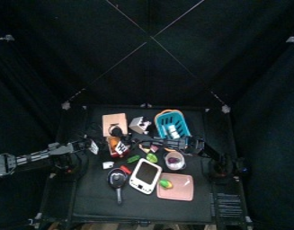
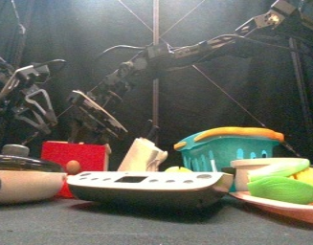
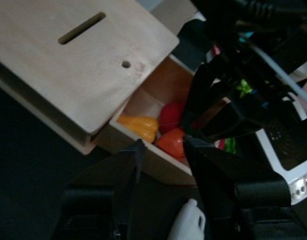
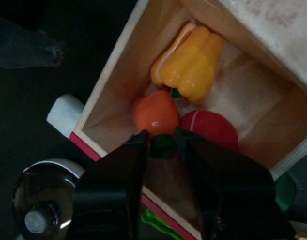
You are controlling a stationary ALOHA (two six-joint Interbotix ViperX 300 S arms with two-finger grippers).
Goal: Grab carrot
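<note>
The black bench [image 1: 95,202] is sitting in the middle of the top view, crowded with things. A blue basket [image 1: 170,119] is standing toward its upper right, a pale board [image 1: 114,121] upper left, a white toy induction cooker at centre, and a pink plate [image 1: 178,189] lower right.

Stubby orange carrot [image 4: 157,111], lying inside open wooden box [image 4: 118,89]

Looking straight down from high overhead; facing level across the table from its front edge; both wrist views peering closely into the same wooden box [image 4: 118,84].
</note>
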